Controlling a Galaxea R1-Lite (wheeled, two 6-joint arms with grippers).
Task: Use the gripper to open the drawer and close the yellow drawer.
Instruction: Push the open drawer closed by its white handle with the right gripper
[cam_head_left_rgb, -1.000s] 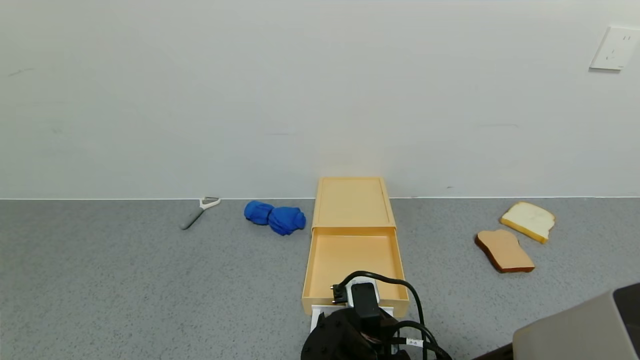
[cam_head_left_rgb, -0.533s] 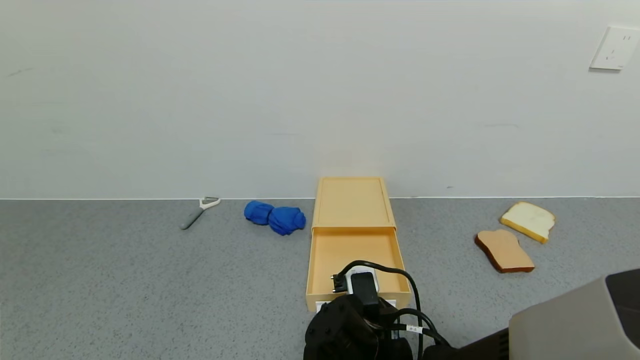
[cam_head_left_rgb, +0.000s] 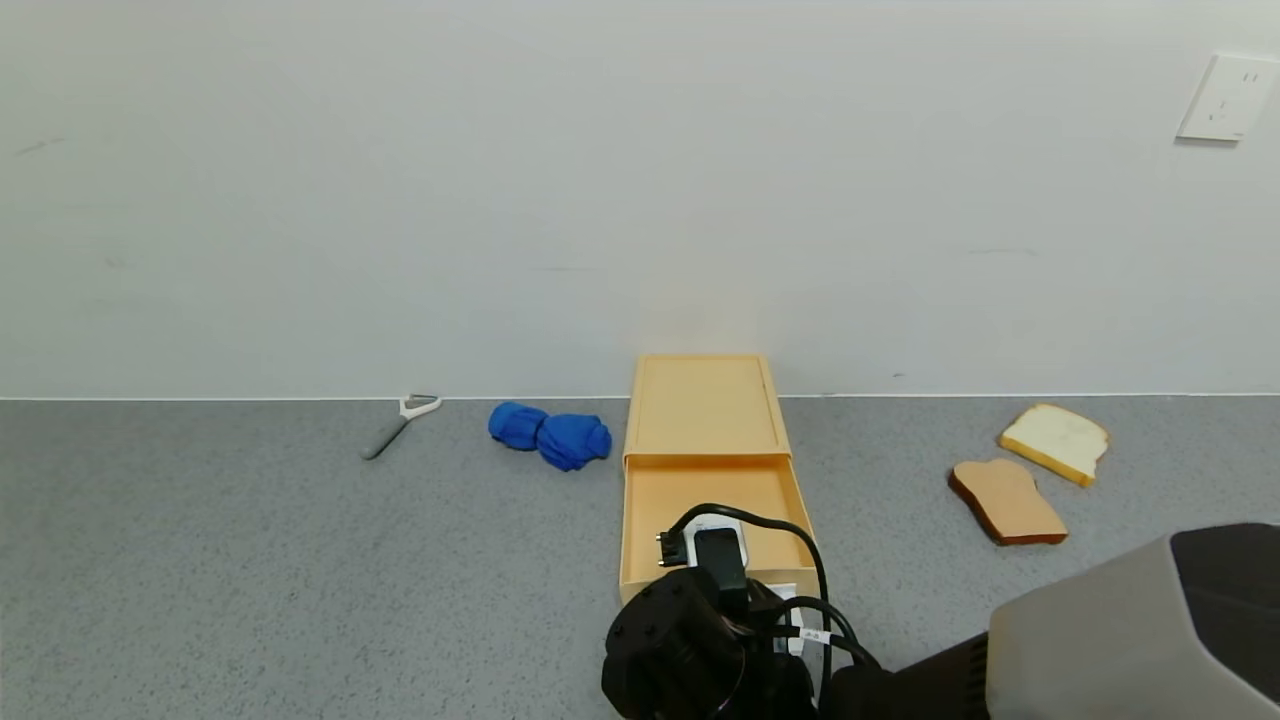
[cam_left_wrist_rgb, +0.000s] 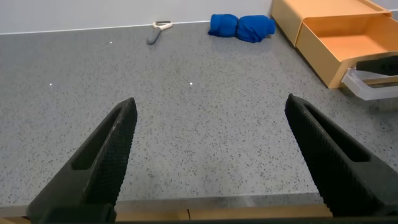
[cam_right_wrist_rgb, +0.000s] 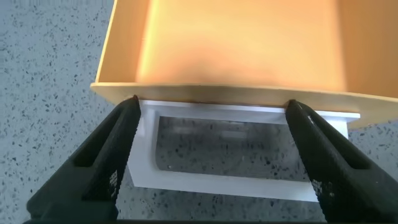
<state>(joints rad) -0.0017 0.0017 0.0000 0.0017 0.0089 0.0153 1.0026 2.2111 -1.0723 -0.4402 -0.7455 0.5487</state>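
Note:
The pale yellow drawer box (cam_head_left_rgb: 705, 405) stands against the back wall, its shallow tray (cam_head_left_rgb: 700, 495) pulled partly out toward me. My right gripper (cam_head_left_rgb: 715, 620) is at the tray's front. In the right wrist view it (cam_right_wrist_rgb: 212, 106) is open, its dark fingers (cam_right_wrist_rgb: 109, 155) straddling the white loop handle (cam_right_wrist_rgb: 230, 180), with the tips at the tray's front wall (cam_right_wrist_rgb: 236, 93). The tray is empty. My left gripper (cam_left_wrist_rgb: 209, 102) is open and empty, well above the near table edge at the left; its view also shows the drawer (cam_left_wrist_rgb: 348, 43).
A blue cloth bundle (cam_head_left_rgb: 550, 435) lies just left of the box, and a grey peeler (cam_head_left_rgb: 400, 420) lies farther left. Two bread slices (cam_head_left_rgb: 1055, 440) (cam_head_left_rgb: 1005, 500) lie at the right. The wall stands right behind the box.
The tray has slid back into the box by part of its length. My right gripper has moved forward with it, staying at the handle. The left arm has not moved.

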